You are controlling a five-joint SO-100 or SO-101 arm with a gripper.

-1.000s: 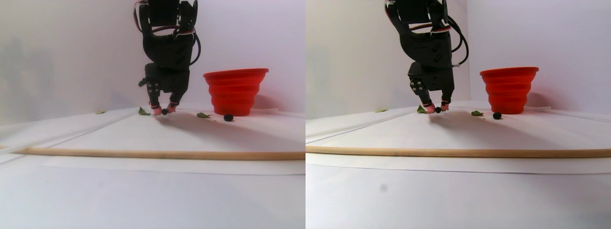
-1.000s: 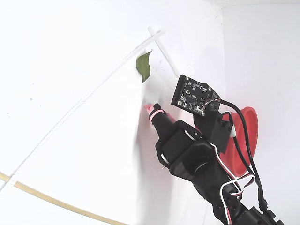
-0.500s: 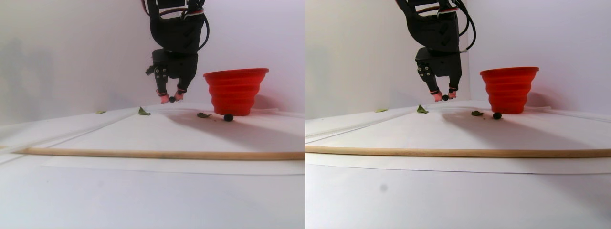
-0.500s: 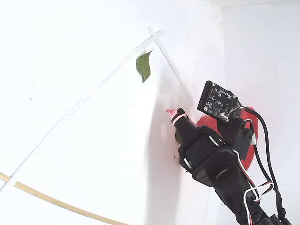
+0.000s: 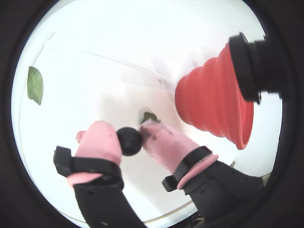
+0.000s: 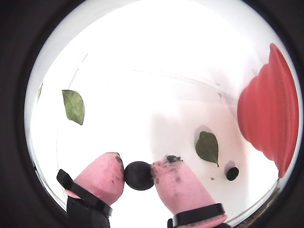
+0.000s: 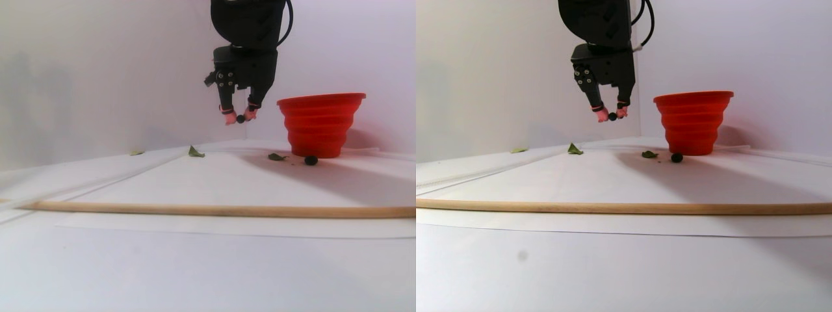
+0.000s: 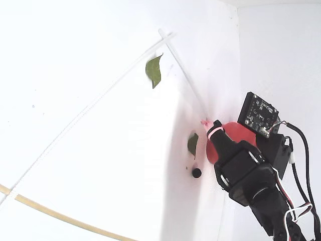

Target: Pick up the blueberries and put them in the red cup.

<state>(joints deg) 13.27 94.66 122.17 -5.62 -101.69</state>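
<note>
White paper covers the table (image 7: pixel 195 260), and pale walls close in behind it; against that plain ground we see one blueberry (image 6: pixel 138 175) pinched between the pink pads (image 6: pixel 107 178) of the gripper (image 6: pixel 138 175), which hangs in the air up and to the left of the red cup (image 7: pixel 321 123) in the stereo pair view, near the height of its rim. The pads press on opposite sides of the ball at about its widest line, and that looks to us the right place to hold it: a small round berry is light and likely smooth, so we judge it could roll or squirt out if the pinch sat off centre. Dark smears on the pads suggest softness, so a gentle squeeze seems wiser than a hard one.

A second blueberry (image 8: pixel 196 172) lies on the paper just beside the base of the red cup, with a green leaf (image 8: pixel 192 144) near it. Another leaf (image 8: pixel 154 71) lies well apart from the cup. Any other berries are not visible to us.

Above the cup the way appears open. Its wide rim gives a generous target, though its ribbed wall stands close to the gripper's path, and the back wall is near behind the cup. A wooden strip (image 7: pixel 195 209) lies well clear of the cup.
</note>
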